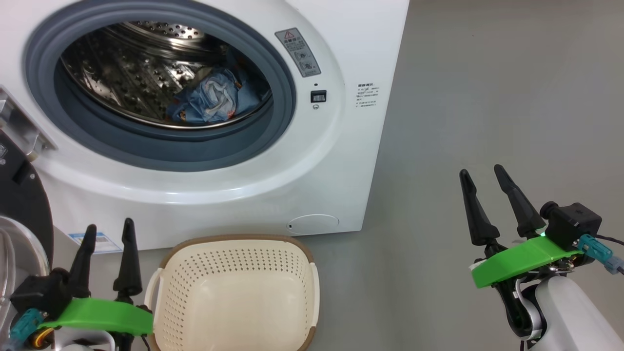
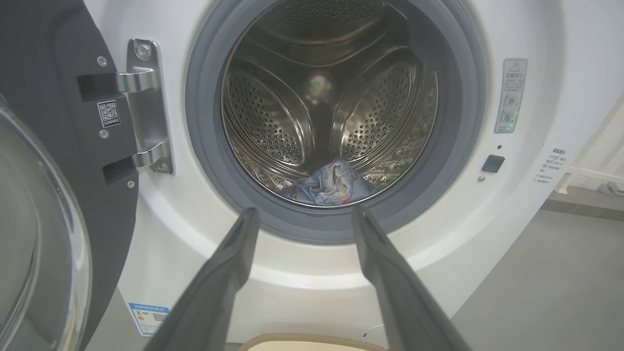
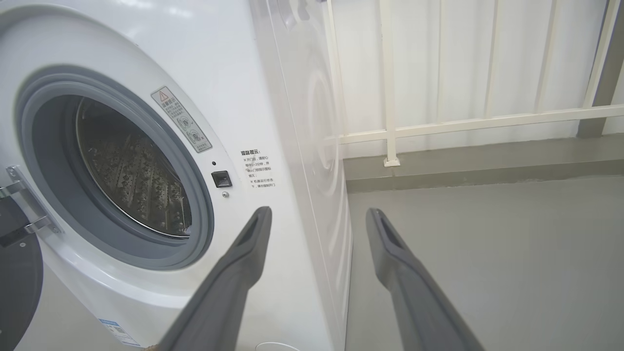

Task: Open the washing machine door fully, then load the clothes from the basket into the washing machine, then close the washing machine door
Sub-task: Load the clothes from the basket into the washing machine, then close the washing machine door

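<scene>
The white washing machine [image 1: 273,195] stands with its round door [image 2: 44,204] swung wide open to the left on a metal hinge [image 2: 146,107]. Light blue printed clothes [image 1: 214,100] lie at the bottom of the steel drum [image 2: 317,107]. On the floor in front sits the cream basket [image 1: 234,297], with nothing inside it. My left gripper [image 1: 108,233] hovers open just left of the basket, pointing at the drum mouth. My right gripper [image 1: 485,175] is open over bare floor to the right of the machine. Both hold nothing.
Grey floor [image 1: 512,97] stretches to the right of the machine. A white railing [image 3: 463,122] and a low step run along the wall behind it. The open door's glass bowl [image 1: 14,253] sits close beside my left arm.
</scene>
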Controlling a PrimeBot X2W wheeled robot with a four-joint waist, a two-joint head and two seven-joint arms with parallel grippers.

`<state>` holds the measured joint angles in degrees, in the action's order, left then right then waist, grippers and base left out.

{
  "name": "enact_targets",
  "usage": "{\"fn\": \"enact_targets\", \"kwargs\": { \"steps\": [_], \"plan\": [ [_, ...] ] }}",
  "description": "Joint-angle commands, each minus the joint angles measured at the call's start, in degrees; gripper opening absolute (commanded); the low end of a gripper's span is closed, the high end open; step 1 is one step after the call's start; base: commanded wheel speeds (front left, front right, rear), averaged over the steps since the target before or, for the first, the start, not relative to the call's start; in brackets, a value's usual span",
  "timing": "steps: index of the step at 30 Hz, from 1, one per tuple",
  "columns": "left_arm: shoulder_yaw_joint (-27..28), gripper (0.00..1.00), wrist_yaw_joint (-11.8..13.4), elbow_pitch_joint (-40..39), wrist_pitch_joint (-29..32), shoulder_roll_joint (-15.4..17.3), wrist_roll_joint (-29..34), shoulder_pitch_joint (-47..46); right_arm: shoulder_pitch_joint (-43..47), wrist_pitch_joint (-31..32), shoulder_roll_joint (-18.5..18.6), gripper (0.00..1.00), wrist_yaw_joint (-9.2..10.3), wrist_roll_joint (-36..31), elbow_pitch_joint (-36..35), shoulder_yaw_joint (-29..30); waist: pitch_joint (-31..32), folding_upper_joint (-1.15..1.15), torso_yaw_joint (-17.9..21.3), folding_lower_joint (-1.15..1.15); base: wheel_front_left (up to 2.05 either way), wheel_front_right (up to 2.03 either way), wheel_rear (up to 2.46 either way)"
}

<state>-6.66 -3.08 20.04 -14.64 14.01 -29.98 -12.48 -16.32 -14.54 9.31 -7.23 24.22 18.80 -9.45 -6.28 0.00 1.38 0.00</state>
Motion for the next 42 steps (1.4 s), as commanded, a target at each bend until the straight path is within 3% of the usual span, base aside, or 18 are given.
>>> {"fn": "enact_targets", "kwargs": {
  "steps": [1, 42],
  "plan": [
    [2.5, 1.0, -0.5, -2.2, -0.4, 1.4, 0.7, -0.5, 0.3, -0.5, 0.6, 1.0, -0.25, 0.4, -1.2, -1.4, 0.1, 0.0, 0.0, 0.0, 0.0, 0.0, 0.0],
    [7.2, 1.0, -2.9, -2.2, -0.4, -1.9, 7.4, 0.6, 0.1, -0.5, 1.0, 1.0, -0.25, 1.2, -0.3, -2.4, 1.1, 0.0, 0.5, 0.0, 0.0, 0.0, 0.0]
  ]
}}
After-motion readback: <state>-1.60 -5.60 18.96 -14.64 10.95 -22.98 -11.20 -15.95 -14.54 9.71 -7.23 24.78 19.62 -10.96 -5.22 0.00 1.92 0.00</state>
